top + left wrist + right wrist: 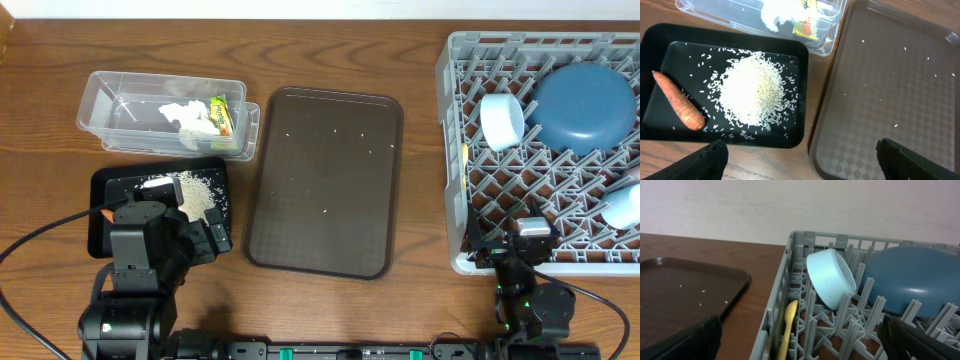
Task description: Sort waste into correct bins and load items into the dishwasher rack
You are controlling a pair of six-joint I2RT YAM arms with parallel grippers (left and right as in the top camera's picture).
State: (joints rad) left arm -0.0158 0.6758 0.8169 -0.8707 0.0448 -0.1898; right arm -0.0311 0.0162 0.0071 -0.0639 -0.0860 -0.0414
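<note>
Surface (420,40): warm brown wood, grain running sideways (bold swirls in it).
Wall (790,205): plain and pale, right behind the far edge.

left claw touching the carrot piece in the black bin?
Apart. Left wrist view: the left claw is open, both fingers outside the near rim of the black bin, while the carrot lies inside, clear of them.

Left gripper (801,164): jaws spread wide, nothing between the fingers, wrist pitched steeply down. Right gripper (801,342): jaws equally wide, empty, wrist held near level, facing forward.
</note>
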